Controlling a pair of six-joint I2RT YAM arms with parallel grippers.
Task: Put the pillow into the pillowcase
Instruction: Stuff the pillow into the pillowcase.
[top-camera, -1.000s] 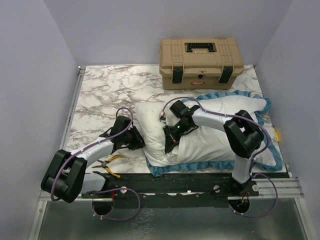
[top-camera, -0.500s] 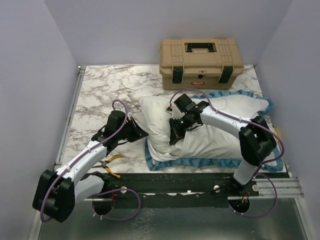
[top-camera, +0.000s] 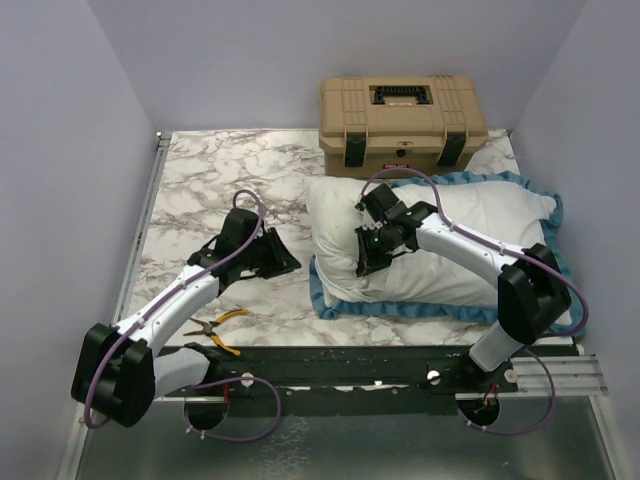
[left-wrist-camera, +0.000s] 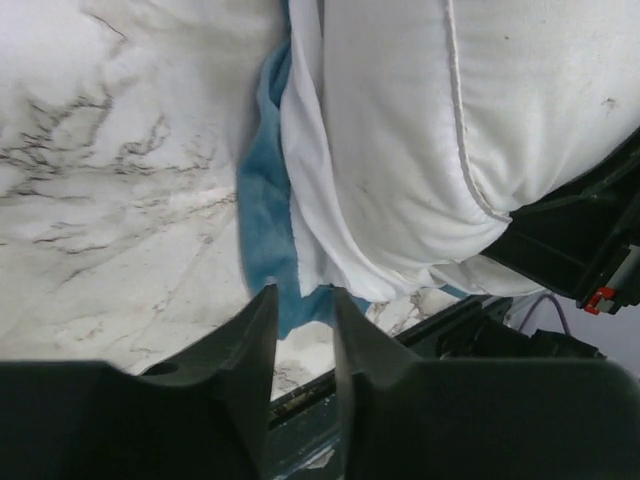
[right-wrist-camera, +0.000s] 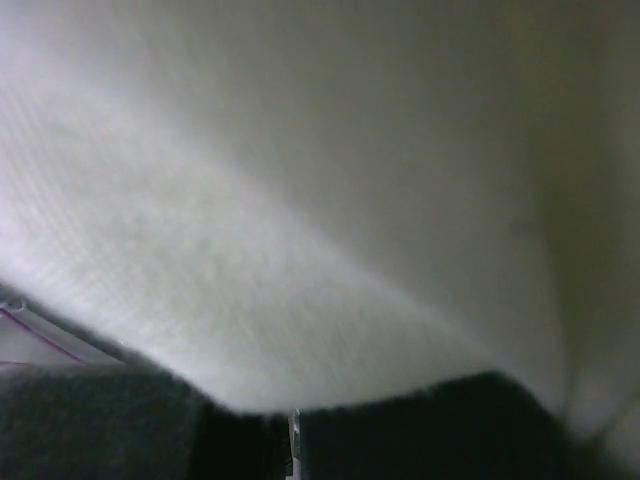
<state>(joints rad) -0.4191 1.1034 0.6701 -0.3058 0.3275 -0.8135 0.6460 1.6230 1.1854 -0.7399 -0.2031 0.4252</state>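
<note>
A: What lies on the table (top-camera: 200, 175)?

B: One white pillow (top-camera: 400, 250), lying on one blue-frilled pillowcase (top-camera: 330, 303) at the right. One tan toolbox (top-camera: 403, 122) stands behind; one pair of pliers (top-camera: 215, 322) lies near.

A: And the two arms?

B: The right gripper (top-camera: 371, 255) presses the pillow, likely steadying it; its jaws are shut. The left gripper (left-wrist-camera: 303, 330) hovers beside the frill, nearly pressed together, pinching nothing.

Left gripper (left-wrist-camera: 303, 335) jaws nearly together, holding nothing; pillowcase (left-wrist-camera: 262, 215) blue frill just beyond the tips, pillow (left-wrist-camera: 440, 130) further ahead-right, marble table (left-wrist-camera: 110, 180) left.
</note>
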